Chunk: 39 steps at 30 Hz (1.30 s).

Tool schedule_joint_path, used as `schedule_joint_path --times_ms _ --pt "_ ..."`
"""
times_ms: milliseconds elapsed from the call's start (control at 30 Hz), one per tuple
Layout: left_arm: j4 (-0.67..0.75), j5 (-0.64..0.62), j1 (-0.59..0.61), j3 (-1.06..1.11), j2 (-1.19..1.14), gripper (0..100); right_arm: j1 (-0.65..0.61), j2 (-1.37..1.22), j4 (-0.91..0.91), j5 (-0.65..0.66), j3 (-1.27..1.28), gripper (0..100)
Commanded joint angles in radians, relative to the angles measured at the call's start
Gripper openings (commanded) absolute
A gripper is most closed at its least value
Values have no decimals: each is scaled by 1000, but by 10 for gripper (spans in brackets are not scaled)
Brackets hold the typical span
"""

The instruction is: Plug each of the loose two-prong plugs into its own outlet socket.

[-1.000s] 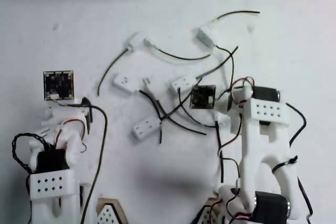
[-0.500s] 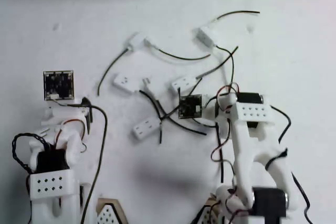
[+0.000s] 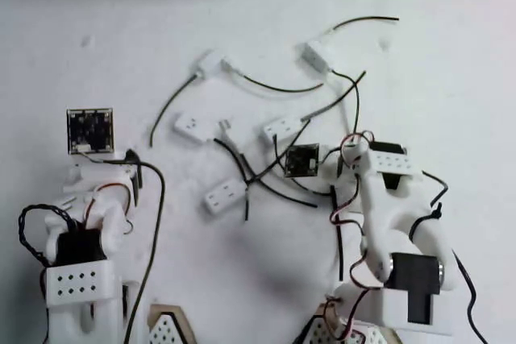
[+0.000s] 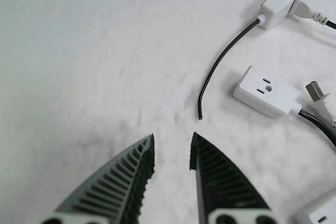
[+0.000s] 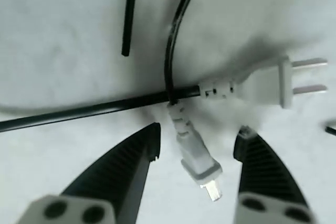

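White table [image 3: 435, 62]: three sockets [image 3: 192, 126] unfilled. Right gripper [image 5: 199, 131] spread astride a loose plug [image 5: 195, 156]; left gripper [image 4: 172, 137] spread, empty.

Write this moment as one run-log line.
left tool: open over white table | right tool: open over small white plastic plug on black cord | nothing held

Table [image 3: 451, 54] white. Outlet socket [image 4: 265, 92] white. Plug [image 5: 257, 83] pale grey, cord [image 5: 94, 109] black. Left fingers [image 4: 128, 179] black, ribbed.

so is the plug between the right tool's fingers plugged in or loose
Loose: the plug lies flat on the table, its prongs bare and mated with nothing, inside the open right tool.
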<state>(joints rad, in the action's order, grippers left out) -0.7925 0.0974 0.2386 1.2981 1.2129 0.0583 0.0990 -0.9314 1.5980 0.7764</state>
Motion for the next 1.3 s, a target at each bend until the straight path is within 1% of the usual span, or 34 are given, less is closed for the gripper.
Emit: schedule_joint_path --times_ms 0,100,267,367,433,567,733,867,1067,1167,1267 --pt "21 0 5 -3 12 128 25 -10 8 11 -12 218" --pt "21 0 5 -3 12 128 31 -35 8 11 -11 190" --pt "21 0 5 -3 12 128 -5 -58 10 11 -12 19" --pt "21 0 5 -3 12 128 -13 -22 2 3 -21 19" --pt "21 0 5 -3 12 128 -21 18 -45 -18 -41 20" --pt "21 0 5 -3 12 128 -50 131 -226 -184 -110 20" --pt "21 0 5 -3 12 127 -97 352 -404 -347 -153 20" --pt "21 0 5 -3 12 126 -179 535 -483 -574 -152 19" --pt "20 0 7 -3 12 128 -369 832 -486 -927 -152 19" --pt "20 0 7 -3 12 128 -455 958 -412 -1065 -140 19" --pt "20 0 7 -3 12 127 -512 1040 -298 -1192 -80 19"
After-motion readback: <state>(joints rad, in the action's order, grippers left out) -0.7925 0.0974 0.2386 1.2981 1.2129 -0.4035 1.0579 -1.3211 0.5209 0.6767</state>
